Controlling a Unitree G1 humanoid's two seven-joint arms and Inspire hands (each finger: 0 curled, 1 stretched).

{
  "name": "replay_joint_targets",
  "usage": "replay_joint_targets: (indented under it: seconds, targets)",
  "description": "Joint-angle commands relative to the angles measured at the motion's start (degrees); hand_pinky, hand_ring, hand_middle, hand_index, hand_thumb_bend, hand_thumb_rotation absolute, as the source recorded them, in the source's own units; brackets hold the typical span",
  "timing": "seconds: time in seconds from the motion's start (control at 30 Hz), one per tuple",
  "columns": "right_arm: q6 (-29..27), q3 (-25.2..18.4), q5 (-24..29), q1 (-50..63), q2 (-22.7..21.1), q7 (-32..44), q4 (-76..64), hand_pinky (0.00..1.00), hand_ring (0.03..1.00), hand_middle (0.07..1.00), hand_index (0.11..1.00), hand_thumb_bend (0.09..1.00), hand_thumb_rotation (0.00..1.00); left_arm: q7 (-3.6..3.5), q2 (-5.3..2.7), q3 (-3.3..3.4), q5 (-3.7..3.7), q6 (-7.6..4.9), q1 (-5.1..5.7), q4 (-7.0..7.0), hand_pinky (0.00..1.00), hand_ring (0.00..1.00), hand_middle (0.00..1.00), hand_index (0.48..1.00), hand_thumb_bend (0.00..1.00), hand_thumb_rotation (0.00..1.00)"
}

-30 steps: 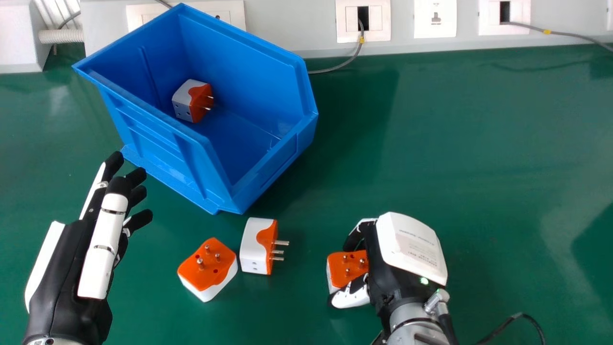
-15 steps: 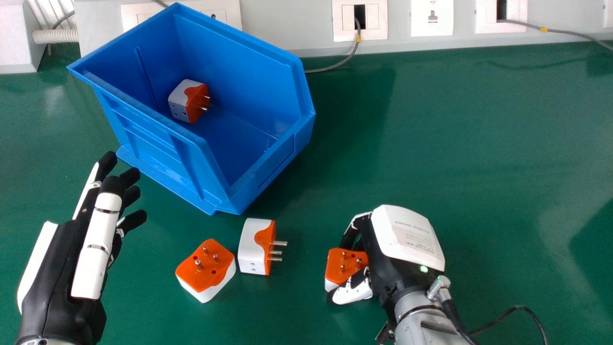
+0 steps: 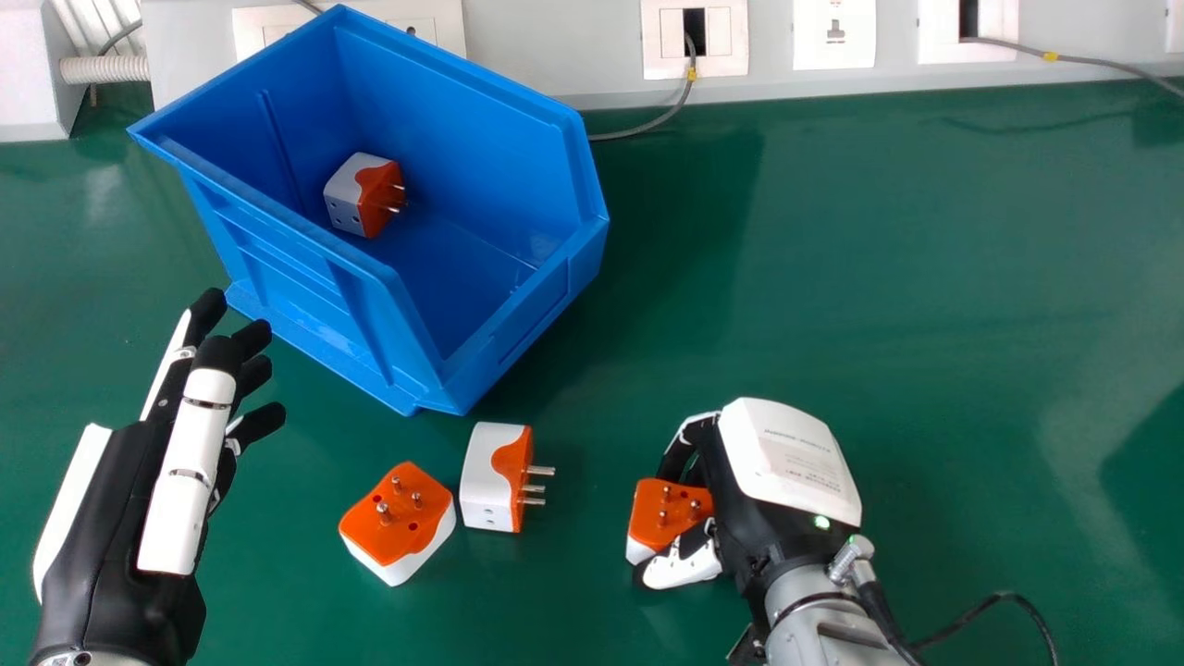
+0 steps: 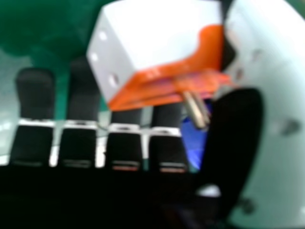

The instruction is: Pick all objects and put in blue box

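My left hand (image 3: pixel 116 527) rests at the left of the head view with its fingers straight and nothing held. At the lower right, my right hand (image 3: pixel 782 462) is curled round an orange and white plug adapter (image 3: pixel 664 509), pins up. In the right hand view, this adapter (image 4: pixel 162 38) lies between the fingers and thumb of my right hand (image 4: pixel 271 119). Two more adapters lie on the table: one (image 3: pixel 396 518) has its pins up, and the other (image 3: pixel 490 472) is on its side, pins rightward. The blue box (image 3: pixel 310 245) holds another adapter (image 3: pixel 363 196).
Wall sockets (image 3: pixel 695 42) on a pale trunking line the green table's (image 3: pixel 888 250) back edge. A grey cable (image 3: pixel 638 129) hangs from one socket onto the table behind the box. A black cable (image 3: pixel 994 601) loops beside my right wrist.
My right hand has turned slightly and risen a little in the head view, its fingers and thumb staying round the adapter. The whole head view has shifted slightly.
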Motion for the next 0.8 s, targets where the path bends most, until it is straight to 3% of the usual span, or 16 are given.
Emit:
replay_joint_targets:
  seconds: [0.0, 0.4, 0.77]
  targets:
    - [0.96, 0.71, 2.21, 3.04, -0.08, 3.33, 1.34, 0.31, 0.421, 0.525, 0.539, 0.495, 0.0, 0.14, 0.14, 0.05, -0.52, -0.25, -0.09, -1.6, 0.88, 0.94, 0.94, 0.983, 0.43, 1.0]
    - [3.23, -1.46, 3.04, 4.61, -0.86, 6.24, -7.04, 0.31, 0.423, 0.524, 0.547, 0.491, 0.0, 0.04, -0.15, -0.38, -0.53, -0.44, -0.07, -1.38, 0.88, 0.94, 0.94, 0.984, 0.44, 1.0]
    - [4.96, -2.57, 1.66, 5.96, -1.89, 8.82, -15.96, 0.31, 0.419, 0.526, 0.544, 0.489, 0.0, -0.51, 0.09, -0.3, -1.48, -0.39, -0.11, -1.37, 0.89, 0.94, 0.95, 0.99, 0.44, 1.0]
